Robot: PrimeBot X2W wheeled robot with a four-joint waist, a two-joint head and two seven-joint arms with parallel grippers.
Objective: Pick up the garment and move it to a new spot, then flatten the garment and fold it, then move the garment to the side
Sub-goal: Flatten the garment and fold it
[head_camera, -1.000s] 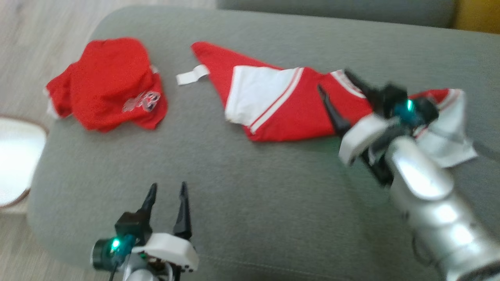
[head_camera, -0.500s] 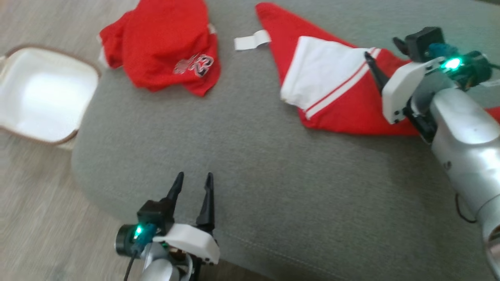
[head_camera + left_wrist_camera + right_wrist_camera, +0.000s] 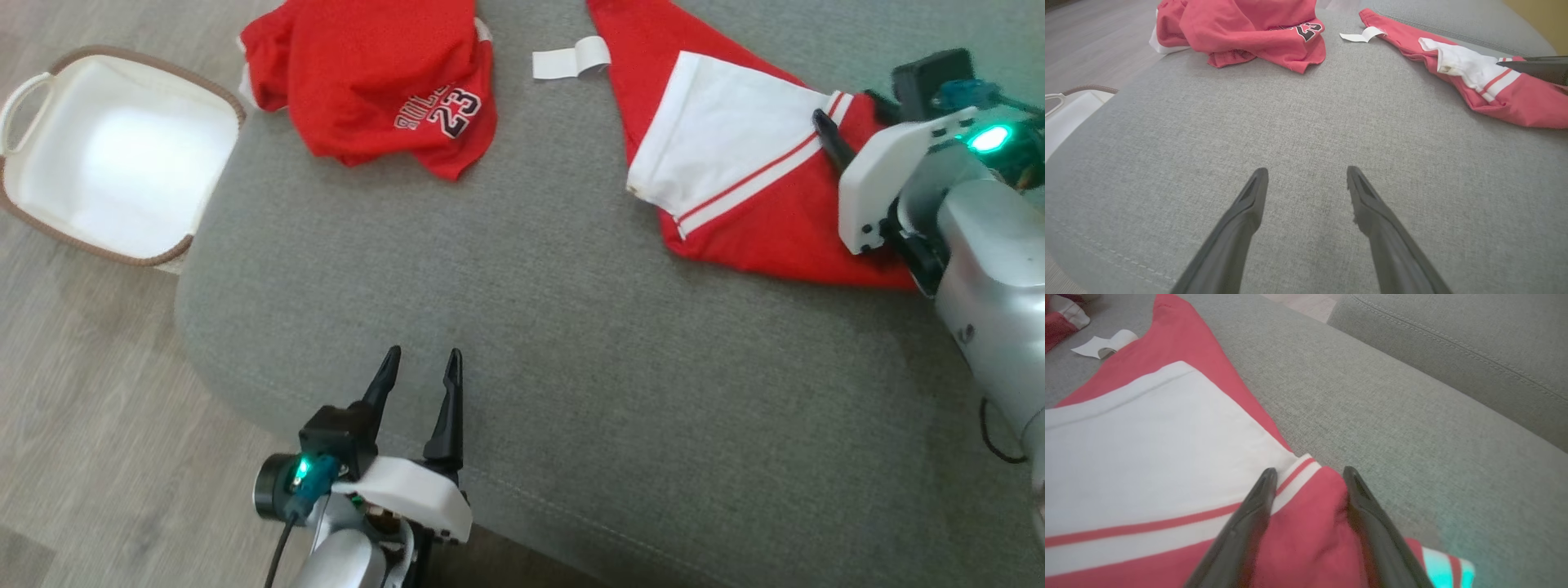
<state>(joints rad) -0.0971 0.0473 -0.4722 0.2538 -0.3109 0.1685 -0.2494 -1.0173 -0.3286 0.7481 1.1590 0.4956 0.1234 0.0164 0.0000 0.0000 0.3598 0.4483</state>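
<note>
Red-and-white garment (image 3: 718,147) lay on the sofa (image 3: 531,327) directly under the right end effector (image 3: 1308,471), fingers parted astride its edge, nothing clamped; left end effector (image 3: 424,353) stood wide open, empty, well clear.

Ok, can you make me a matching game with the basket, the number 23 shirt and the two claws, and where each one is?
Things:
1. basket
2. number 23 shirt
3. left claw
4. right claw

Places:
A. open over bare grey cushion
B. on the floor
C. over the red and white garment
D. crumpled on the cushion, near the basket

Pairs: 1-B, 2-D, 3-A, 4-C
</note>
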